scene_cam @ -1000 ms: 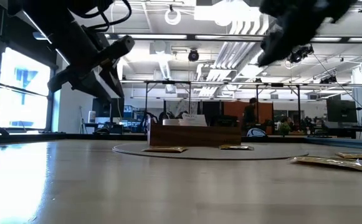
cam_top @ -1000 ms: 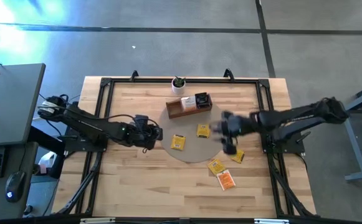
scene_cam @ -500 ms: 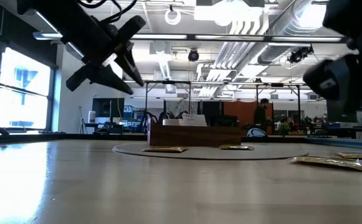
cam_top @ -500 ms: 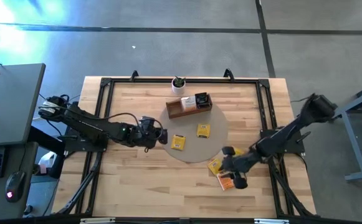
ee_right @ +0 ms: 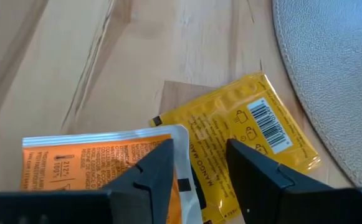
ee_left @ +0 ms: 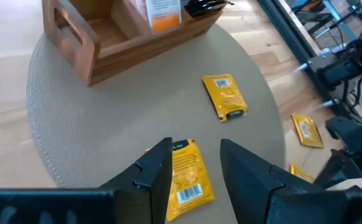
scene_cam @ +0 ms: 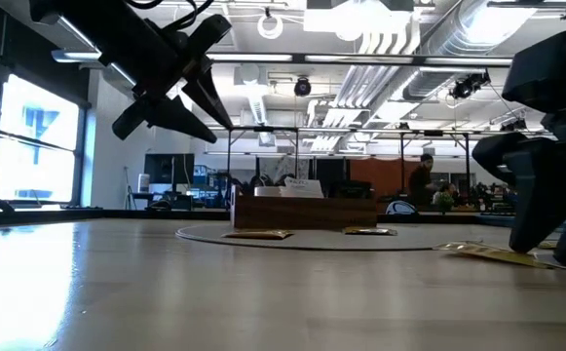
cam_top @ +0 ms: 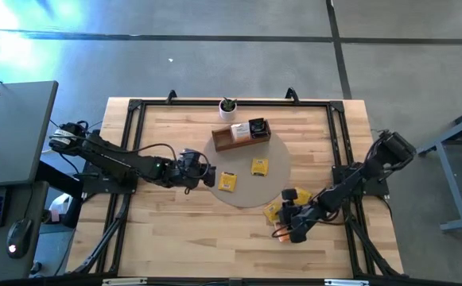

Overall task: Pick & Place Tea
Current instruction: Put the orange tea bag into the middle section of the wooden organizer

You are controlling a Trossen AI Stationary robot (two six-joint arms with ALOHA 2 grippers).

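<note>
Two yellow tea sachets (cam_top: 227, 182) (cam_top: 259, 167) lie flat on the round grey mat (cam_top: 242, 195). My left gripper (cam_top: 207, 173) hangs open above the mat's left edge, and in its wrist view the nearer sachet (ee_left: 184, 177) shows between its fingers. At the near right, an orange sachet (ee_right: 93, 158) overlaps a yellow one (ee_right: 243, 137) on the wood. My right gripper (ee_right: 199, 168) stands open low over that overlap. Another yellow sachet (cam_top: 302, 197) lies beside it. My right gripper comes slanting down from the table's right, one finger (ee_right: 149, 174) over the orange sachet and the other (ee_right: 255, 171) over the yellow one. In the low view its fingertips (scene_cam: 526, 244) reach down to table level. I cannot tell whether they touch the sachets.
A brown wooden compartment tray (cam_top: 241, 135) stands on the mat's far side, with a small white pot with a plant (cam_top: 228, 107) behind it. A black frame (cam_top: 338, 159) runs along the table's edges. Bare wood lies at the near left.
My right gripper has swung from above the mat's right side toward the table's near edge and gone down to the sachets at the near right. My left gripper has tipped up toward level, staying over the mat's left edge. The yellow sachet under the orange one has shifted slightly left.
</note>
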